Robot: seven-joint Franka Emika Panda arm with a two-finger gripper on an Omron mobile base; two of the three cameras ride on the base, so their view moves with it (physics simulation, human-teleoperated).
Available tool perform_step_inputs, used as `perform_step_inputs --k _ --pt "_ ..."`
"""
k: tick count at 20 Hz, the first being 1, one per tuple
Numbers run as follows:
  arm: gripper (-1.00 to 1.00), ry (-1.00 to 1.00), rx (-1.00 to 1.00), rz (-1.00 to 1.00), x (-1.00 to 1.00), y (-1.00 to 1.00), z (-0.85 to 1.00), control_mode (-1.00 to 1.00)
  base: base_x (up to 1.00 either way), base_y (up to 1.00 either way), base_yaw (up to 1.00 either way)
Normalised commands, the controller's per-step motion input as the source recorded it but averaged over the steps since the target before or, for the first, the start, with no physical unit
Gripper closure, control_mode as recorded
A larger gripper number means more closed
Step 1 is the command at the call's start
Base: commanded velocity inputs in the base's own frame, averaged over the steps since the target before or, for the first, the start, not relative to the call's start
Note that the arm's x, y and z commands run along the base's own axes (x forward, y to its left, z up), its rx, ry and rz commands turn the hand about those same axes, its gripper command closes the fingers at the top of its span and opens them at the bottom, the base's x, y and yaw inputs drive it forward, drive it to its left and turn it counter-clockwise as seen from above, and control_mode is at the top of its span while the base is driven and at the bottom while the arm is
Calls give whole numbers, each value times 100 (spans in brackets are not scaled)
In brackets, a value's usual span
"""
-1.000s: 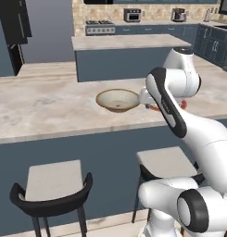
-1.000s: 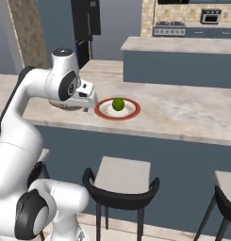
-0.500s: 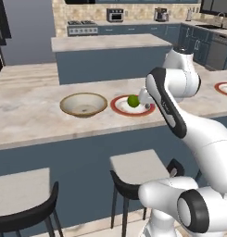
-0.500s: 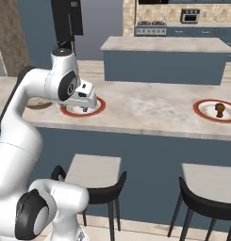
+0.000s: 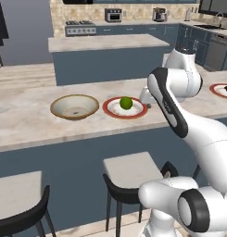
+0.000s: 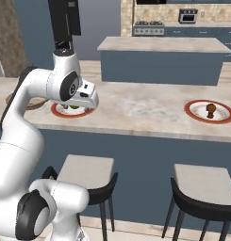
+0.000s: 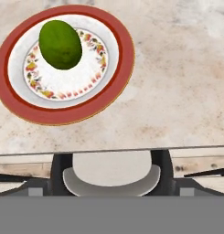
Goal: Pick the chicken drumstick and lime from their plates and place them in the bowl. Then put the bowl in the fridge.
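- Your gripper (image 6: pixel 88 100) hangs over the counter (image 5: pixel 22 125) near its front edge. The jaws stand fully apart and hold nothing.
- The lime (image 7: pixel 60 44) lies just ahead of the gripper and off to one side, on its red-rimmed plate (image 7: pixel 125 59). It has not been picked up.
- The bowl (image 5: pixel 74 106) sits just beyond that plate, on the side away from the gripper. Nothing lies in it.
- The drumstick (image 6: pixel 210 110) rests on the second plate (image 6: pixel 194 111), well apart from the gripper along the counter on the opposite side from the bowl.
- The fridge (image 6: pixel 64 21) stands far behind the counter, past the bowl end. Whether its door is open cannot be told.
- Progress: no step is complete. Both foods are still on their plates.
- Remaining: lime to bowl, drumstick to bowl, then bowl to fridge.
- Judged next move: shift the gripper over the lime before descending, since it is not yet centred between the jaws.
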Motion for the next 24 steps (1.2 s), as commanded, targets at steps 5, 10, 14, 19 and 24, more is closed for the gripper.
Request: perform_step_inputs --k 5,10,14,19,24 --pt "-100 0 0 0 0 0 0 100 73 -33 14" --pt "-100 0 0 0 0 0 0 100 76 -35 10" --pt "-100 0 0 0 0 0 0 100 74 -41 2" --pt "-100 0 0 0 0 0 0 100 41 -54 0" --pt "-100 0 0 0 0 0 0 100 14 -69 -1"
